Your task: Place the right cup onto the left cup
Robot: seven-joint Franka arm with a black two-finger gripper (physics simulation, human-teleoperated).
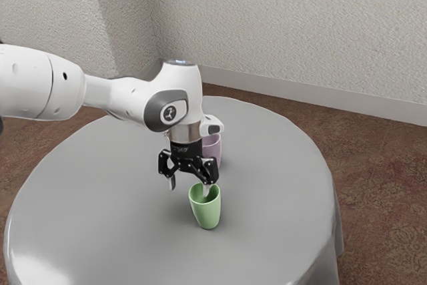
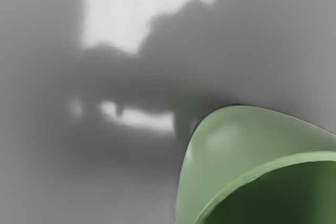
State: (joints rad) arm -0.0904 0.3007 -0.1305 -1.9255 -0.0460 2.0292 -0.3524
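Green in colour, and standing upright on the table with its mouth upward: the nearer cup (image 1: 207, 213), in the exterior view just under the gripper (image 1: 189, 189). Seen also in the wrist view, large and close, with its pale rim, a part of its outer wall and its dark inside.

Standing well apart from each other, with a clear gap between, the two fingers (image 1: 171, 182) of the gripper. Opened, pointing down, and with hold of nothing. To be seen in the exterior view: one fingertip at the mouth of the green cup, overlapping its inside, and the other outside of the rim, on the exterior view's left side — apart from the cup wall. Too difficult to tell if the first fingertip touches the cup.

Behind the gripper in the exterior view, partly hidden by it, the purple cup (image 1: 212, 145), on the same table and separate from the green one.

Under both cups, a round grey table (image 1: 273, 171), with bright reflections (image 2: 113, 14) and soft dark shadows (image 2: 115, 74) in the wrist view. Coming in from the exterior view's left, the white arm (image 1: 67, 88). Farther out — a brown patterned floor (image 1: 380, 198), a pale baseboard (image 1: 300, 91) and a rough, light wall (image 1: 287, 25).
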